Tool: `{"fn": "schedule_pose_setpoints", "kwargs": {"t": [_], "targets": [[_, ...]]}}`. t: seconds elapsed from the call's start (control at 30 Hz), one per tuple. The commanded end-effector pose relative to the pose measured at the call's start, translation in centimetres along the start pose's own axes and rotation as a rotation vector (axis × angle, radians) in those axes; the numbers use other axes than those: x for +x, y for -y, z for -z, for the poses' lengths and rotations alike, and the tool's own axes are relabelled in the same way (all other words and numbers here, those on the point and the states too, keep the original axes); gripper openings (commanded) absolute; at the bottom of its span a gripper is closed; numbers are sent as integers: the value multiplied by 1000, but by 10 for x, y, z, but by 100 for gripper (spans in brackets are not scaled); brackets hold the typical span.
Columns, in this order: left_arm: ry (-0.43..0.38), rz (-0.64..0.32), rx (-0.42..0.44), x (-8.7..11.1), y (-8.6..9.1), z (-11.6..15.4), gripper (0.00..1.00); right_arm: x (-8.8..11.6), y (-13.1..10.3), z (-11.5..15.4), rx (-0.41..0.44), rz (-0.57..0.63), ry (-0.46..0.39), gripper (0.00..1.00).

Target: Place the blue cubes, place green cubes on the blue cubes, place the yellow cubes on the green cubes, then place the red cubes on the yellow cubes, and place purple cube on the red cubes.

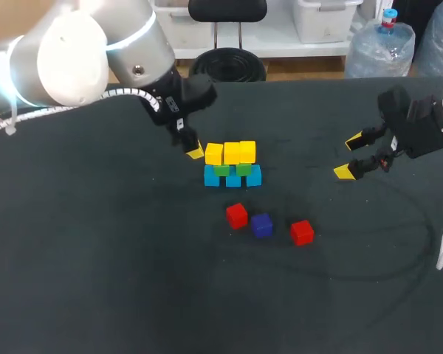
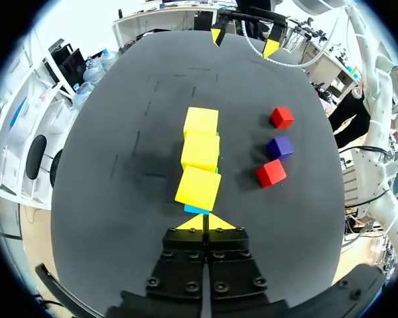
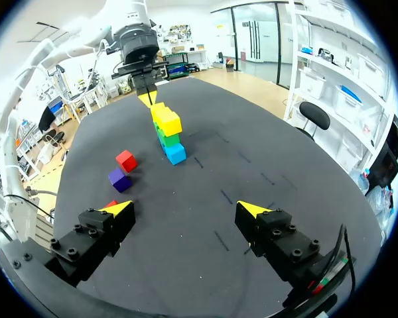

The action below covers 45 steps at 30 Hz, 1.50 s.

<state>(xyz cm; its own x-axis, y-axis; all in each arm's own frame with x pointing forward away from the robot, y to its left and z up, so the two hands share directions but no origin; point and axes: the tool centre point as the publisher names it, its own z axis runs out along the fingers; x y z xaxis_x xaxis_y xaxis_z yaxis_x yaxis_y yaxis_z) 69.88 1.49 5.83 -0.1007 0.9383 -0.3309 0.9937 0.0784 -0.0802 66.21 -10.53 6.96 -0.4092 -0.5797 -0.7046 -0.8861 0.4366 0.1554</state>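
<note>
Left arm (image 1: 74, 51), nearest the lens at upper left, held the left pincer (image 1: 195, 152) with tips pressed together, empty, just beside the stack. At centre frame: blue cubes (image 1: 232, 179) on the desk (image 1: 96, 258), then green cubes (image 1: 221, 169), then yellow cubes (image 1: 231, 153). Three layers appeared done. Red cubes (image 1: 237, 215) and purple cube (image 1: 261, 225) lay loose below, unplaced. Right pincer (image 1: 351, 155) stood apart, empty.

The table (image 1: 88, 280) has a dark charcoal, matte top marked with faint curved scuffs and short dashes. It is evenly lit, with soft shadows.
</note>
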Motion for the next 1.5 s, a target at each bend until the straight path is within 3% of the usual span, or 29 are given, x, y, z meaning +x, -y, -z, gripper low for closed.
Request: {"fn": "schedule_pose_setpoints", "kwargs": {"t": [0.03, 0.67, 1.5], "targets": [[-2, -1, 5, -1, -2, 0, 0, 0, 1, -1, -1, 1, 3, 100], [3, -18, 7, -7, -2, 0, 0, 0, 1, -1, -1, 1, 3, 100], [-12, -7, -8, 0, -7, -1, 0, 0, 1, -1, -1, 1, 3, 100]]}}
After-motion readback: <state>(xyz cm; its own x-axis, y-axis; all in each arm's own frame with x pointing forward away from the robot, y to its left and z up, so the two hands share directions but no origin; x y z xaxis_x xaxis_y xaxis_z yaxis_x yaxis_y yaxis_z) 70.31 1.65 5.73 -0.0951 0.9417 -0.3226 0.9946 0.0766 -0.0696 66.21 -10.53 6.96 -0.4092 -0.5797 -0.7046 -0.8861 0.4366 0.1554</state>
